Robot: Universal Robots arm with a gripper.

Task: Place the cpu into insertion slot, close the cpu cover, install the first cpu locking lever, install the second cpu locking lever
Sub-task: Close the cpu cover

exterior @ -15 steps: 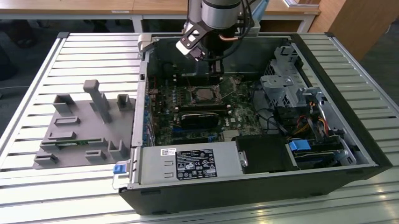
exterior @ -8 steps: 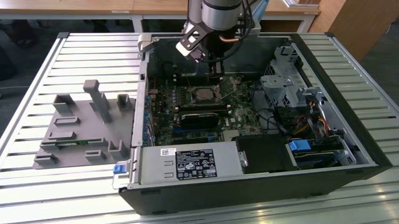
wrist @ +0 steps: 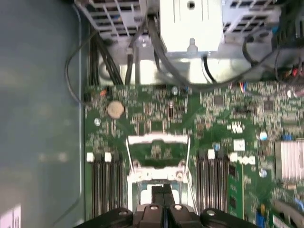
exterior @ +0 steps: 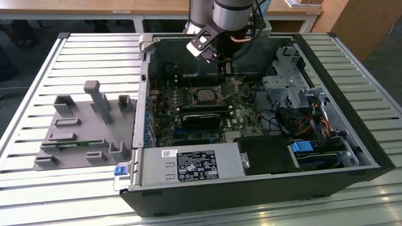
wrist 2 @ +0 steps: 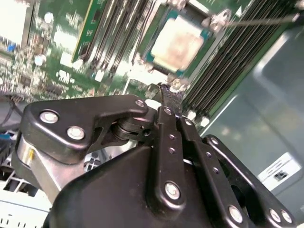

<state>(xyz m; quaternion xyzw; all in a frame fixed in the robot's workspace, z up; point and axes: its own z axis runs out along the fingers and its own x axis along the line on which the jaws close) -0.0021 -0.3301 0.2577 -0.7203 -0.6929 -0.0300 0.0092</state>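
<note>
In the exterior view, at one o'clock from the insertion slot (exterior: 206,95), inside the computer case (exterior: 251,200): the gripper (exterior: 227,71), clenched on nothing. Seated in that slot, in the second wrist view: the cpu (wrist 2: 178,42), silver top up.

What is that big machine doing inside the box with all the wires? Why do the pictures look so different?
It is a robot arm reaching into an open computer case that lies on a slatted table. The exterior view comes from a camera off the arm. The two wrist views come from cameras riding on the arm, so they look closely at the green circuit board. In the second wrist view the arm's tool has its fingers shut and holds nothing. Just past it sits the cpu, a small silver square, already set into the board. In the first wrist view the cpu cover looks tipped up, open. A grey holder lies on the table too.
</note>
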